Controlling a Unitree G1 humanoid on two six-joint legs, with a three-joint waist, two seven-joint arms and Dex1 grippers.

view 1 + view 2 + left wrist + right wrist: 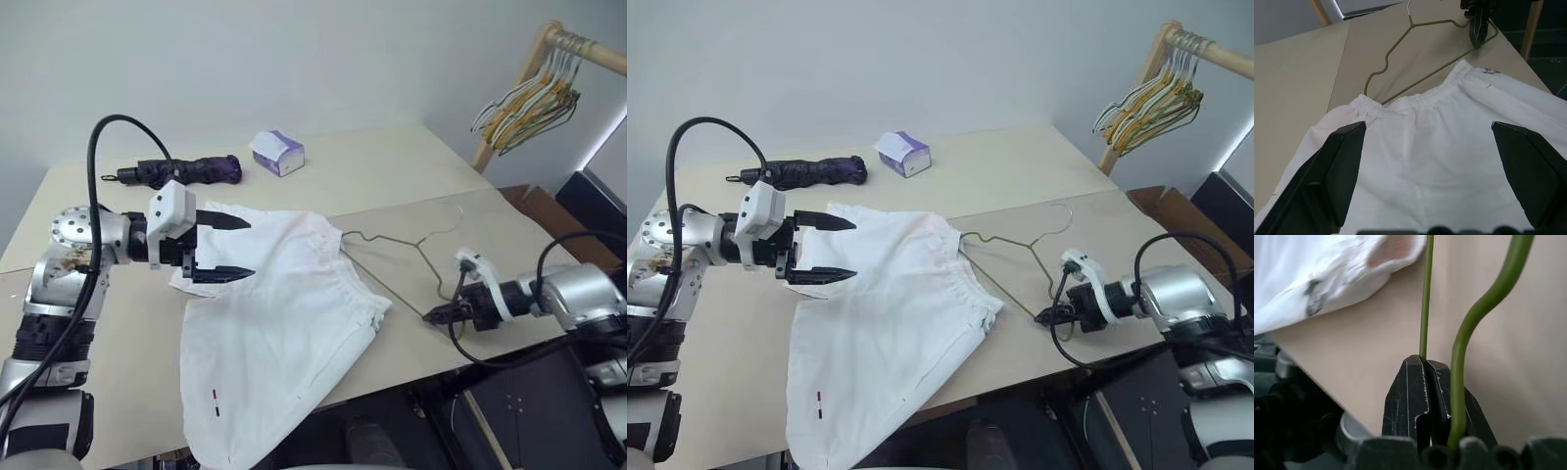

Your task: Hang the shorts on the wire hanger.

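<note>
Lying white shorts (pixel 274 323), gathered waistband, thin fabric

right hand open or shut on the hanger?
Shut. The right hand has its fingers pressed together around the wire hanger, pinching its corner near the table edge.

Pale beige tables (pixel 392 176) against plain grey wall (pixel 294 59); wooden rack (pixel 509 98) at right holding bunched hangers (pixel 529 103).
</note>
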